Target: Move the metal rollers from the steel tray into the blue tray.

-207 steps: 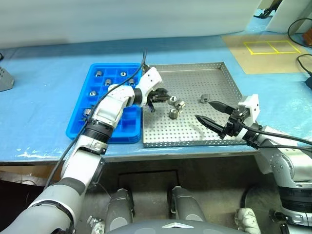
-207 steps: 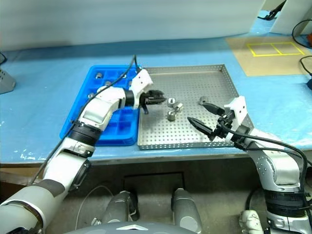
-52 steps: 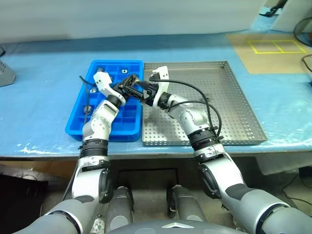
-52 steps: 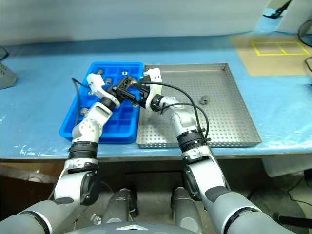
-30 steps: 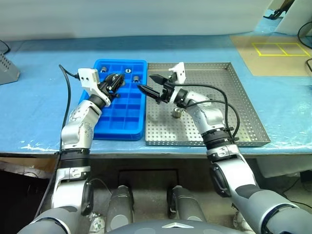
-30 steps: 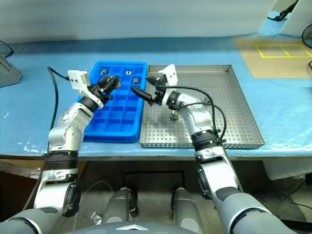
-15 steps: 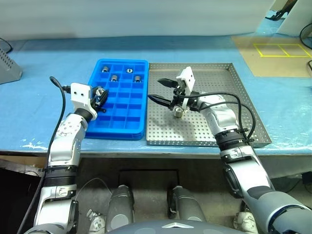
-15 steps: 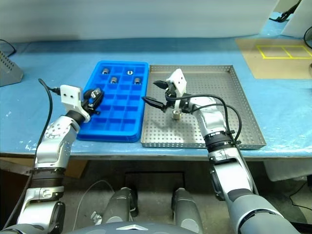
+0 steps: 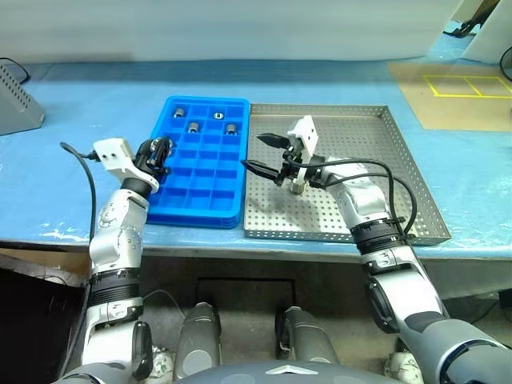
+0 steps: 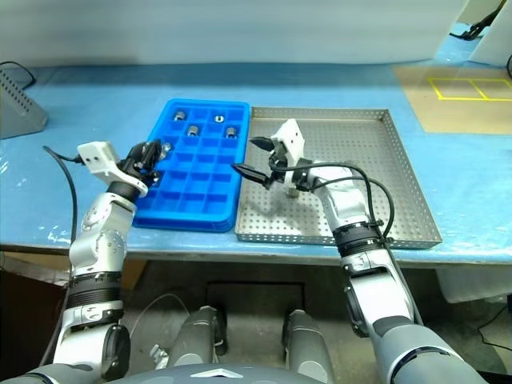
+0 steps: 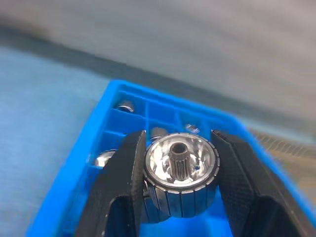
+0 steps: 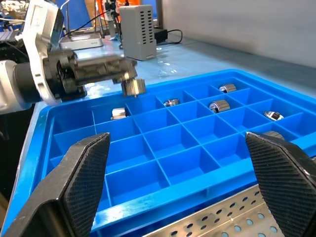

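Observation:
My left gripper [image 9: 160, 150] is shut on one metal roller [image 11: 180, 175], a shiny ribbed cylinder with a centre hole. It hangs just above the left-edge compartments of the blue tray [image 9: 210, 210]. Several metal rollers [image 9: 194, 126] lie in the blue tray's far compartments. My right gripper [image 9: 253, 151] stands open and empty over the left rim of the steel tray [image 9: 376, 128], pointing toward the blue tray. One roller [image 9: 298, 186] stands on the steel tray's perforated floor beside my right wrist. In the right wrist view the held roller [image 12: 133, 87] shows above the compartments.
A grey slotted box [image 9: 18, 102] stands on the blue table cover at far left. A brown mat with yellow markings [image 9: 452, 88] lies at far right. Black cables run along both forearms. The table's front edge is just below both trays.
My left gripper moved leftward, from the blue tray's right edge to its left edge, and has closed on the roller. The right gripper stayed open, moving leftward.

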Motion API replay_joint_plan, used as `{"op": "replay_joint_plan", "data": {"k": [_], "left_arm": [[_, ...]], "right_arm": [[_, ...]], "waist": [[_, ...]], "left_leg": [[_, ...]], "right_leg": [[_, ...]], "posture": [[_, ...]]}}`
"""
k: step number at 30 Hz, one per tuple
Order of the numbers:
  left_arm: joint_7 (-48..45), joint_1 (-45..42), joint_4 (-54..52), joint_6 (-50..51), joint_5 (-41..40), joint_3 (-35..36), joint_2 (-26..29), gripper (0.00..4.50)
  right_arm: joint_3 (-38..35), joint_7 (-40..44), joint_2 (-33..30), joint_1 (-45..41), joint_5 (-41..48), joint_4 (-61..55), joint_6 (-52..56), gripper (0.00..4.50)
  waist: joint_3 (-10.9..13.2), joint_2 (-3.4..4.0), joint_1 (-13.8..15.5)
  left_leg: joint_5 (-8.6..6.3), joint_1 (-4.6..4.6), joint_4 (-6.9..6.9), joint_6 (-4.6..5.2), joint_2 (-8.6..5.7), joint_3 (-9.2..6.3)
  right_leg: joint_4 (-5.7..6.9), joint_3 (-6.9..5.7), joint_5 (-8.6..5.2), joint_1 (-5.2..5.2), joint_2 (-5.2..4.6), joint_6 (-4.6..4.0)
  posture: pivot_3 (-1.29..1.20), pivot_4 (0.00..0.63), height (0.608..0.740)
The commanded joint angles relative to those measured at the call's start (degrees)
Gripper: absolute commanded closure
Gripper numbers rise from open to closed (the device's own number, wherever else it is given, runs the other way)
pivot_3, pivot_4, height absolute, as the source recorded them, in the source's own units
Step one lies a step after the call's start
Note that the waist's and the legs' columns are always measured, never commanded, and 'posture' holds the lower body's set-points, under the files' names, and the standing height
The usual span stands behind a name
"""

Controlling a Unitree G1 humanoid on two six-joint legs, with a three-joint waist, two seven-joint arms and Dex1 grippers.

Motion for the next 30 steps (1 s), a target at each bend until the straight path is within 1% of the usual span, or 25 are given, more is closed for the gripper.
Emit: {"op": "replay_joint_plan", "data": {"k": [1, 6, 8, 12, 16, 19, 23, 27, 30], "left_arm": [[-1.4, -2.0, -5.8, 6.2, -12.3, 3.1, -1.3, 2.79], [-1.5, -2.2, -10.0, 13.1, -22.9, 2.2, -4.2, 2.79], [-1.5, -2.4, -11.3, 16.5, -28.4, 1.6, -5.8, 2.79], [0.1, -3.4, -11.0, 20.2, -36.0, 1.9, -8.1, 2.79], [2.3, -4.3, -9.6, 21.5, -41.9, 3.5, -8.8, 2.79], [3.3, -4.3, -9.0, 21.5, -43.5, 3.8, -8.4, 2.79], [4.2, -4.0, -8.8, 22.0, -44.5, 3.1, -8.3, 2.79], [4.6, -3.6, -8.3, 22.6, -44.1, 2.4, -8.2, 2.79], [4.9, -3.5, -8.1, 23.3, -44.3, 2.1, -8.4, 2.79]], "right_arm": [[-0.1, -0.5, 0.4, 0.4, 0.4, -2.9, 0.5, 0.0], [-0.2, -2.0, 2.9, 0.2, 1.7, -3.3, 2.9, 0.0], [0.0, -4.6, 5.1, -0.9, 0.9, -0.9, 4.5, 0.0], [-0.3, -6.3, 7.6, -2.2, 0.4, 1.9, 4.0, 0.0], [-1.1, -7.8, 8.9, -3.6, 0.2, 3.8, 2.5, 0.0], [-2.4, -9.4, 9.3, -4.6, 0.4, 5.4, 1.1, 0.0], [-5.0, -9.5, 10.1, -5.0, 3.3, 5.6, 2.1, 0.0], [-7.0, -6.8, 11.1, -4.8, 8.1, 2.8, 5.7, 0.0], [-6.9, -5.0, 11.3, -4.3, 10.3, 0.6, 8.4, 0.0]], "waist": [[0.0, 0.0, 0.0], [0.0, 0.0, -0.1], [0.0, 0.0, -0.2], [0.0, 0.0, -0.2], [0.0, 0.0, -0.3], [0.0, 0.0, -0.4], [0.0, 0.0, -0.3], [0.0, 0.0, -0.3], [0.0, 0.0, -0.3]], "left_leg": [[-0.01, 0.0, 0.0, -0.01, 0.0, 0.0], [-0.01, 0.0, 0.01, 0.0, 0.0, 0.0], [0.0, 0.01, 0.01, 0.0, 0.01, 0.0], [0.0, 0.03, 0.0, -0.03, 0.01, 0.0], [-0.01, 0.03, 0.0, -0.04, -0.01, 0.0], [-0.01, 0.04, 0.0, -0.06, 0.0, 0.0], [0.0, 0.03, 0.0, -0.07, -0.02, 0.0], [0.0, 0.04, 0.0, -0.06, -0.02, 0.0], [0.0, 0.04, 0.0, -0.05, -0.02, 0.0]], "right_leg": [[0.01, 0.0, 0.0, 0.0, 0.0, 0.0], [0.0, 0.01, 0.0, 0.0, 0.0, 0.0], [0.0, 0.01, 0.0, 0.0, 0.01, 0.0], [0.02, 0.01, 0.0, 0.0, 0.01, 0.0], [0.01, 0.04, 0.0, 0.0, 0.01, 0.0], [0.01, 0.04, 0.0, 0.0, 0.02, 0.0], [0.0, 0.05, 0.01, 0.01, 0.02, 0.02], [-0.03, 0.04, 0.02, 0.04, 0.02, 0.04], [-0.03, 0.04, 0.03, 0.04, 0.02, 0.05]], "posture": [[-0.1, 0.15, 0.74], [-0.11, 0.15, 0.74], [-0.11, 0.15, 0.74], [-0.12, 0.15, 0.74], [-0.13, 0.15, 0.74], [-0.14, 0.15, 0.74], [-0.14, 0.15, 0.74], [-0.14, 0.15, 0.74], [-0.14, 0.15, 0.74]]}}
